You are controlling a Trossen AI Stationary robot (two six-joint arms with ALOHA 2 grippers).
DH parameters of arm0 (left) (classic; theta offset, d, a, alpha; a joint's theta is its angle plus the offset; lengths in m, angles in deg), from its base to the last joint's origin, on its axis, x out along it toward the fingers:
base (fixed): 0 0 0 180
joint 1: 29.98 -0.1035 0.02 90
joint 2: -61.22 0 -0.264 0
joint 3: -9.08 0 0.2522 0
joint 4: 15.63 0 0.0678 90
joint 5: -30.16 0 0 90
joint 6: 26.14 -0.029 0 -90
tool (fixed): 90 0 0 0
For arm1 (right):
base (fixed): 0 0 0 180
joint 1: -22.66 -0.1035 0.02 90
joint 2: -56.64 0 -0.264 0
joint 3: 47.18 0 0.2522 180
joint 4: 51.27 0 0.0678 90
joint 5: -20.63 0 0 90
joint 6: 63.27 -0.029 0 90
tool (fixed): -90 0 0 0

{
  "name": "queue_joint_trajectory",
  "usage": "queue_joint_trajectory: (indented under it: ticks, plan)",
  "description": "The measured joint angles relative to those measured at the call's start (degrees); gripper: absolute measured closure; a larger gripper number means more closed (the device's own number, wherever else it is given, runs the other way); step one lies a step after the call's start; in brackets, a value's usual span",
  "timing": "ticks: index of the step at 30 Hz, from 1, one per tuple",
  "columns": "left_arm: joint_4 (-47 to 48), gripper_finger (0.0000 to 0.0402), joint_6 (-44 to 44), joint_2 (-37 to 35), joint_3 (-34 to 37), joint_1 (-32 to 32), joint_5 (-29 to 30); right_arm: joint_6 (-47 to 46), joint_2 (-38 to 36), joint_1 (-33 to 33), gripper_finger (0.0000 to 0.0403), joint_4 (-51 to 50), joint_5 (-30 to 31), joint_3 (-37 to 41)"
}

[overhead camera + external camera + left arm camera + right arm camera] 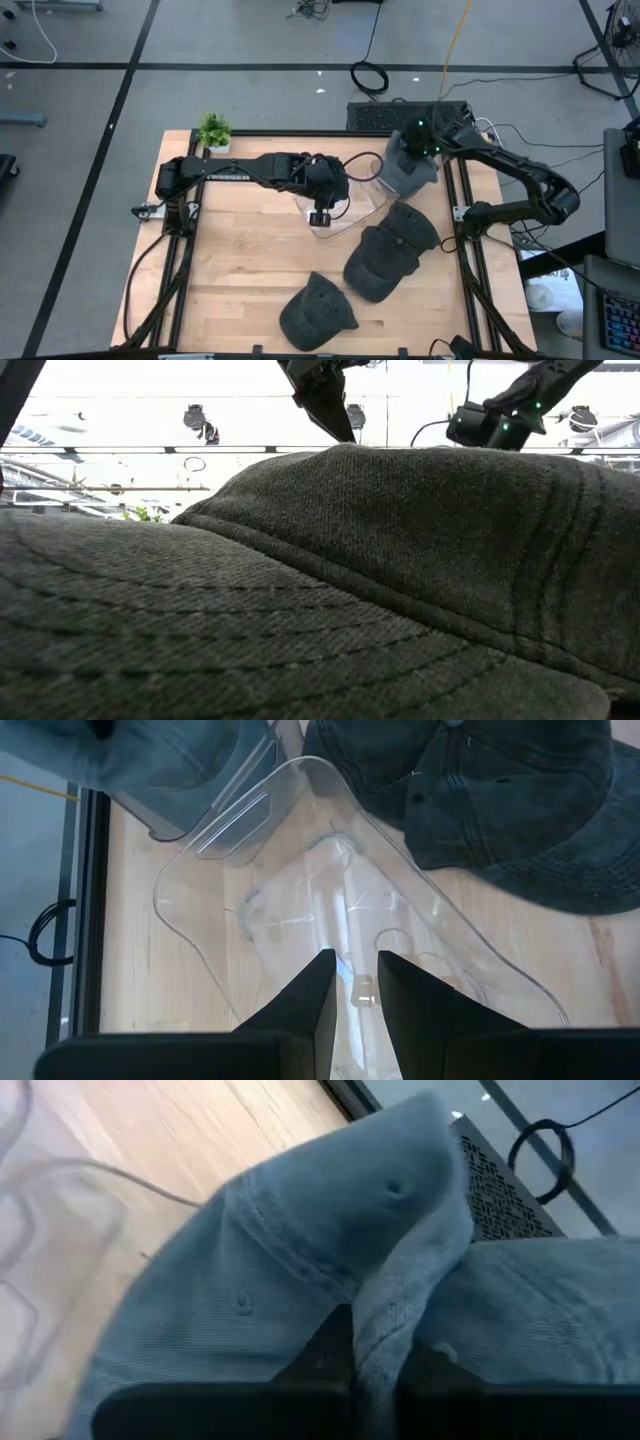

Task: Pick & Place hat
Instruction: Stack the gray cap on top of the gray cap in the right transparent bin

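My right gripper [417, 140] is shut on a light grey hat [405, 172] over the table's far right corner. The hat fills the right wrist view [290, 1270]. My left gripper [320, 215] is at mid-table, part open above a clear plastic container [345, 212]. The grey hat [170, 770] hangs close to the container's far end [240, 810]. Two dark hats lie on the wood, one [390, 255] right of centre and one [315, 315] near the front edge. My left gripper hovers over the clear container with nothing between its two fingers, slanting down from the table's left side. Whether the container is off the wood cannot be told. My right gripper pinches a raised fold of the grey hat's cloth [385, 1330] between its two fingers, slanting down from the far right. The hat hangs below and in front of the fingers.
A small green plant [213, 130] stands at the table's far left corner. A black frame [455, 215] runs round the table top. In the low view a dark hat [320, 590] right at the camera hides almost everything. Bare wood lies at the near left.
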State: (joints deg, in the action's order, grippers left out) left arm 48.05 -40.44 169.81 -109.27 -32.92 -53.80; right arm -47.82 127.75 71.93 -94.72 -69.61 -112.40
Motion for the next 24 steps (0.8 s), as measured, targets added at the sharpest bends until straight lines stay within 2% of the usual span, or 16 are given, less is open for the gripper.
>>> queue_joint_trajectory:
  ticks: [6,9,12,20,24]
  plan:
    - [0.00,0.0314,-0.14,0.00,0.00,-0.04,0.00,-0.77,-0.05,-0.05,0.0398,1.92,9.94,2.73]
    - [0.00,0.0314,-0.15,0.00,0.00,-0.04,0.00,-0.76,-1.03,-0.12,0.0374,1.83,11.66,2.72]
    - [0.00,0.0314,-0.15,0.00,0.00,-0.04,0.00,-0.76,-2.86,-0.68,0.0329,1.98,12.18,2.71]
    - [0.00,0.0314,-0.17,0.00,0.00,-0.04,0.00,-1.26,-9.48,-2.54,0.0178,3.42,12.36,2.66]
    - [0.00,0.0314,-0.13,0.00,0.00,-0.04,0.00,-3.74,-13.97,-3.63,0.0135,5.08,12.39,2.62]
